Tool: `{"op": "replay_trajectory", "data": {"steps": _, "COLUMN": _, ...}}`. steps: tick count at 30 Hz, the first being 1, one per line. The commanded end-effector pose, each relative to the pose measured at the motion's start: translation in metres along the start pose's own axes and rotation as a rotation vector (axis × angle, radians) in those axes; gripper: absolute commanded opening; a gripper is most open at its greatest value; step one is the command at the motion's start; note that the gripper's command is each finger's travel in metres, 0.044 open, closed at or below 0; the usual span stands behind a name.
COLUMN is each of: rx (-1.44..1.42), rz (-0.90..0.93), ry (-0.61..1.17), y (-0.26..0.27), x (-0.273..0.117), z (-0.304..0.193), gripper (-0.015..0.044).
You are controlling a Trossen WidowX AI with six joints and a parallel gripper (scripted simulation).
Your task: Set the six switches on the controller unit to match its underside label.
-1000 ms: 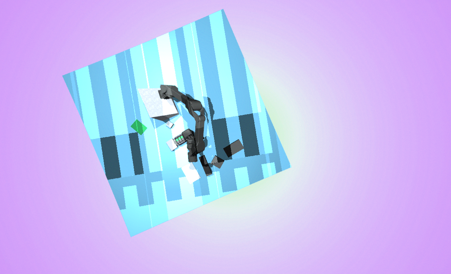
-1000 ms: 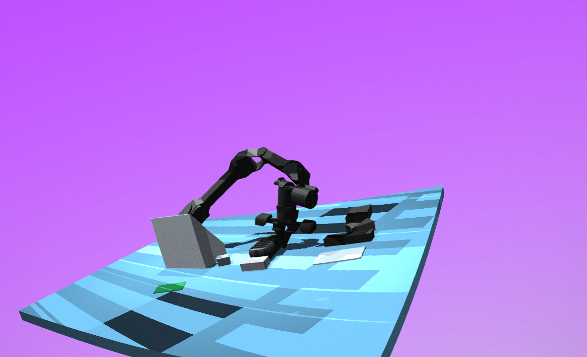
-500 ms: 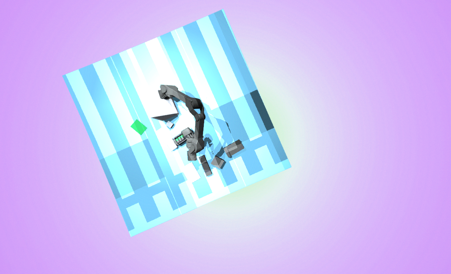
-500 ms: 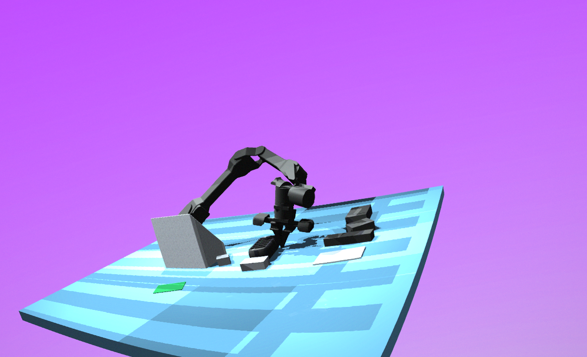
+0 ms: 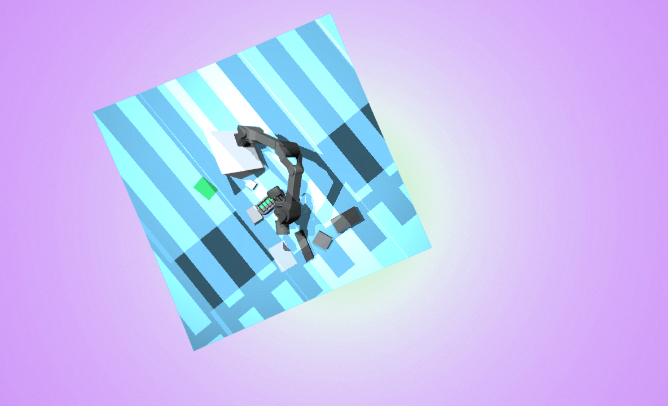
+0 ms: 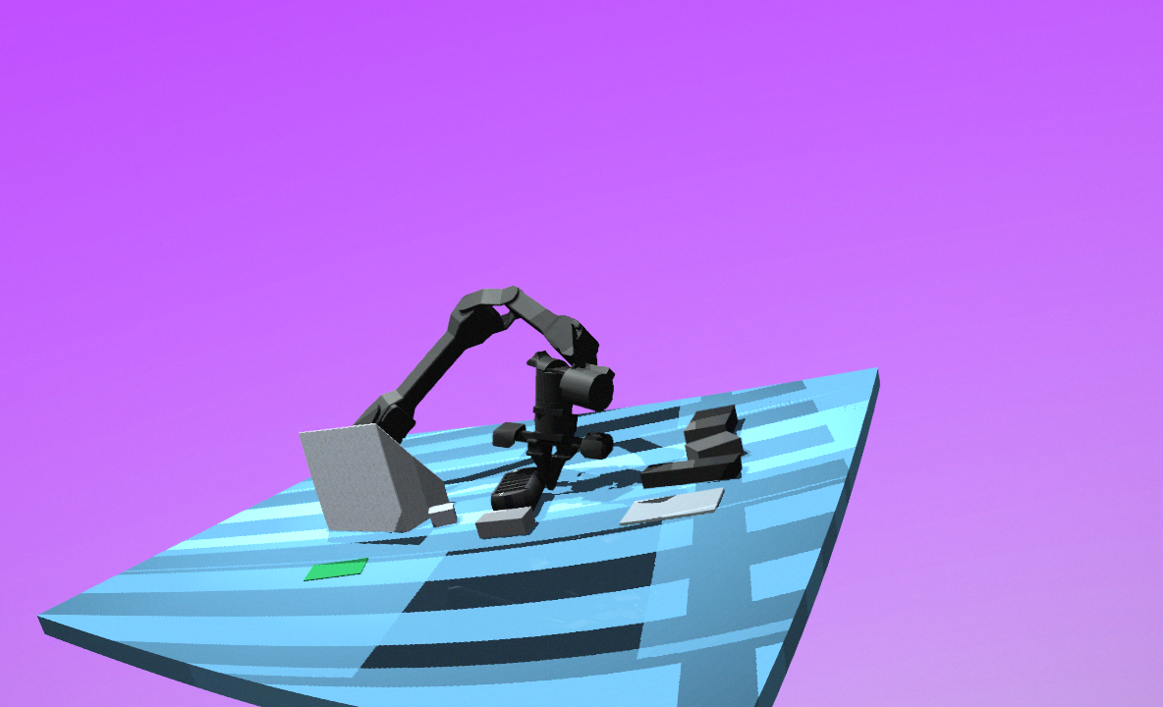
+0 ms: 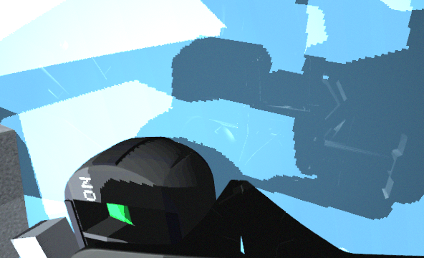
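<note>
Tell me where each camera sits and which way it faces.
Top: high overhead, facing down at the bench; whole arm shows.
Exterior: off to one side, looking across the bench; arm shows.
Wrist: by the fingers, facing the bench; dark fingers show.
Top and exterior share the green square.

Three dark blocks [image 5: 304,247] [image 6: 691,471], two pale blocks [image 5: 254,215] [image 6: 504,524] [image 7: 56,236], two flat plates [image 5: 282,257] [image 6: 673,507] (one green), one wedge [image 5: 235,156] [image 6: 353,479] [image 7: 1,172], one controller unit [image 5: 264,206] [image 6: 514,490] [image 7: 190,172], one arm [image 5: 294,188] [image 6: 431,364].
</note>
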State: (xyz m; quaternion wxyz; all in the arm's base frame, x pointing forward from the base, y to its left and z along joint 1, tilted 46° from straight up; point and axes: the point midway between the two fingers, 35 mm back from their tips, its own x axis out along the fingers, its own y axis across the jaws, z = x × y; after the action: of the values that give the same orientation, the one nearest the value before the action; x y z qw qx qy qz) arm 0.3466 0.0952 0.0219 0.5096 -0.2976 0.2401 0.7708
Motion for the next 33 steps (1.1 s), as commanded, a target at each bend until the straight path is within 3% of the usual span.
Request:
{"op": "replay_trajectory", "data": {"steps": 1, "rx": 0.01, "rz": 0.022, "ry": 0.002, "y": 0.01, "x": 0.006, "z": -0.003, "gripper": 0.0}}
{"op": "replay_trajectory", "data": {"steps": 21, "rx": 0.011, "rz": 0.023, "ry": 0.002, "y": 0.034, "x": 0.013, "z": -0.002, "gripper": 0.0}}
{"op": "replay_trajectory", "data": {"steps": 33, "rx": 0.035, "rz": 0.013, "ry": -0.003, "y": -0.016, "x": -0.054, "z": -0.003, "gripper": 0.0}}
